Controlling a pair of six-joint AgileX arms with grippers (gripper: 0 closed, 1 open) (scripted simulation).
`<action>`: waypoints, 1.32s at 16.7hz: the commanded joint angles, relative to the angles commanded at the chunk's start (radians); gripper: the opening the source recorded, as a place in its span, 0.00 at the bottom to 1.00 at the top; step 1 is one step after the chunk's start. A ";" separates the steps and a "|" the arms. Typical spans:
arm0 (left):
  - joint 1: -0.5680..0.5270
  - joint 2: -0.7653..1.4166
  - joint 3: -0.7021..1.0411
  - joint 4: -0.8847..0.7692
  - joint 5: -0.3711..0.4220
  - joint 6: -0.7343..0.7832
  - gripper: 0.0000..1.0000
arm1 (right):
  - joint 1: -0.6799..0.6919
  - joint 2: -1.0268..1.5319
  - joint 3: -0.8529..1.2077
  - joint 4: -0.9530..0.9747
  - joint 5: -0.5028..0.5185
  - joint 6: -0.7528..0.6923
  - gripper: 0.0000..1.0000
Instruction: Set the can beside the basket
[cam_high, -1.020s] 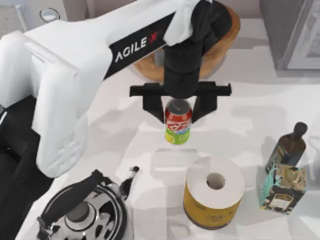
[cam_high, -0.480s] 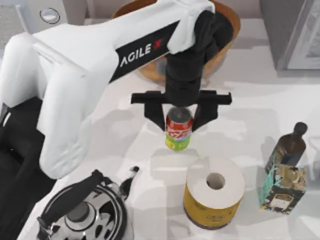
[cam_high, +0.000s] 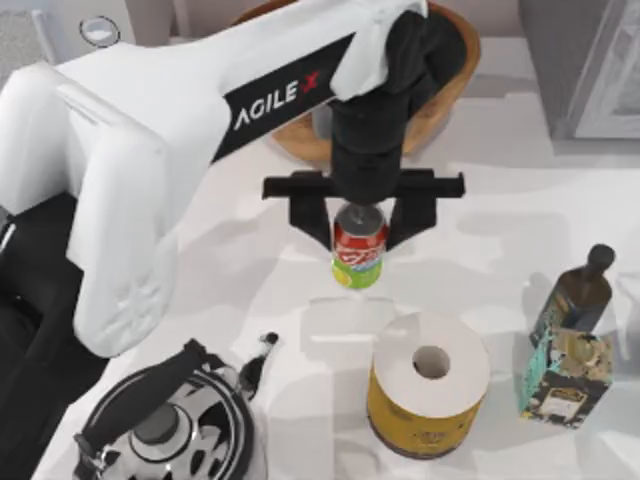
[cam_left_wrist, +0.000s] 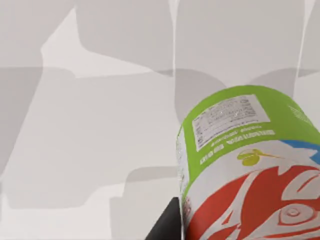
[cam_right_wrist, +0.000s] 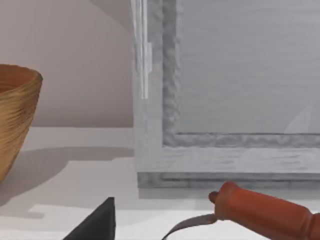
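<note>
The can (cam_high: 358, 255), red above and lime-green below with a silver top, hangs over the table's middle, and its shadow lies on the white surface beneath. My left gripper (cam_high: 358, 225) is shut on its upper part, one black finger on each side. In the left wrist view the can (cam_left_wrist: 250, 170) looms close, with a dark finger (cam_left_wrist: 167, 225) beside it. The wicker basket (cam_high: 450, 90) stands at the back, partly hidden under my left arm, a short gap behind the can. The right wrist view holds the basket's wall (cam_right_wrist: 15, 115).
A yellow-wrapped paper roll (cam_high: 430, 385) stands just in front of the can. A kettle (cam_high: 165, 425) sits at the front left. A dark bottle (cam_high: 580, 290) and a patterned box (cam_high: 565, 375) stand at the right. A grey framed panel (cam_right_wrist: 225, 100) and an orange-red-handled tool (cam_right_wrist: 265, 212) lie near my right gripper.
The left gripper, still holding the can, dipped a little toward the paper roll and came back; it now sits almost where it was, slightly to the right.
</note>
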 joint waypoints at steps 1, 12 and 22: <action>0.000 0.000 0.000 0.000 0.000 0.000 0.30 | 0.000 0.000 0.000 0.000 0.000 0.000 1.00; 0.000 0.000 0.000 0.000 0.000 0.000 1.00 | 0.000 0.000 0.000 0.000 0.000 0.000 1.00; -0.006 0.011 0.018 -0.026 0.005 -0.002 1.00 | 0.000 0.000 0.000 0.000 0.000 0.000 1.00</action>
